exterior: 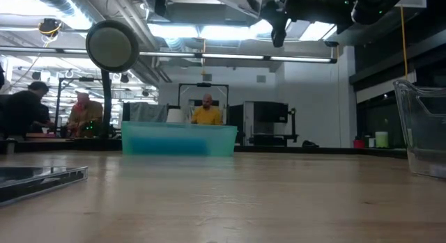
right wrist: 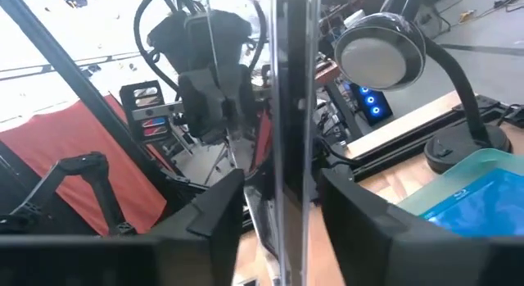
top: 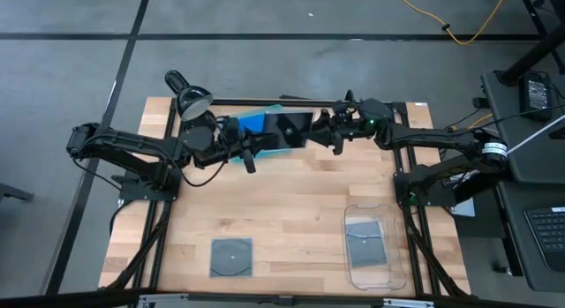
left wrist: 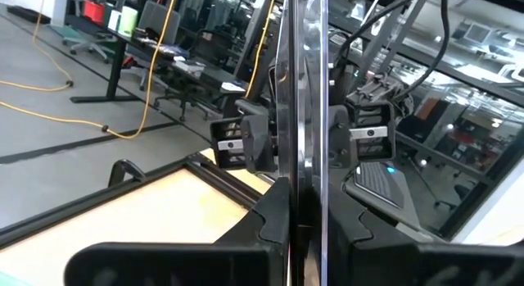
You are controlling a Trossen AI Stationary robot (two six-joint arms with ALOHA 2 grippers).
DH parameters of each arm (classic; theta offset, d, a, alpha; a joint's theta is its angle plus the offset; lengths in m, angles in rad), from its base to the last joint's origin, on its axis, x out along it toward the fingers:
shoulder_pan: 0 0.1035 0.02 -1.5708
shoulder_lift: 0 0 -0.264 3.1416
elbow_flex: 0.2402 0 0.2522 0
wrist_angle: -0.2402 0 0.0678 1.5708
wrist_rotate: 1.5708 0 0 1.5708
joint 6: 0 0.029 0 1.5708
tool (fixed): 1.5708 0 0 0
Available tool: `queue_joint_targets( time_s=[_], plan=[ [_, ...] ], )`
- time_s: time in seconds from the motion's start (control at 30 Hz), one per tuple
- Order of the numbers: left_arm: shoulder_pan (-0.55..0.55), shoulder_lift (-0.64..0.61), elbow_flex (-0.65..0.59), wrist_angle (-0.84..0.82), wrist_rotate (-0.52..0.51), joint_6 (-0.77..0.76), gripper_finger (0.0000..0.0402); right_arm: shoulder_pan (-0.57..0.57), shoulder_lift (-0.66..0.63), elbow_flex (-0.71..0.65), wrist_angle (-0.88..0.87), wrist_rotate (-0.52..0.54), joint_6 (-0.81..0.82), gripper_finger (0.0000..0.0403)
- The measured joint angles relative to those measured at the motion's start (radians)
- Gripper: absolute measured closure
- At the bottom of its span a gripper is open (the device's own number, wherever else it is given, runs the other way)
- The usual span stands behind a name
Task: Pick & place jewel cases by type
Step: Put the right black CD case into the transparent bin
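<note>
A black-clear jewel case hangs in the air over the table's far middle, between my two arms. My left gripper is shut on its left side. My right gripper comes level from the right and is open, with one finger on each side of the case's right edge and a gap at both. Another black-clear case lies flat near the front edge. A third one lies in the clear tray. Blue cases lie in the green tray. My left gripper pinches the case's left edge between its two fingers, one on each flat face. The fingers reach in level from the table's left. The case is lifted clear of the table and the trays, and its free side points toward the right arm.
A desk lamp stands at the far left corner, close behind my left gripper. The clear tray sits at the front right. People work at benches in the room beyond the table's far edge.
</note>
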Motion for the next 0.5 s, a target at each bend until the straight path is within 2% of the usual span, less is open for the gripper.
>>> queue_joint_targets(
  time_s=[0.33, 0.5],
  plan=[
    [0.002, 0.0, 0.0, -0.004, 0.024, 0.003, 0.0365, 0.0, 0.0, 0.0, 0.055, -0.005, -0.004, 0.0351],
    [0.003, 0.001, 0.0, -0.008, 0.053, 0.025, 0.0335, 0.001, -0.001, 0.0, 0.06, -0.03, -0.006, 0.037]
  ],
)
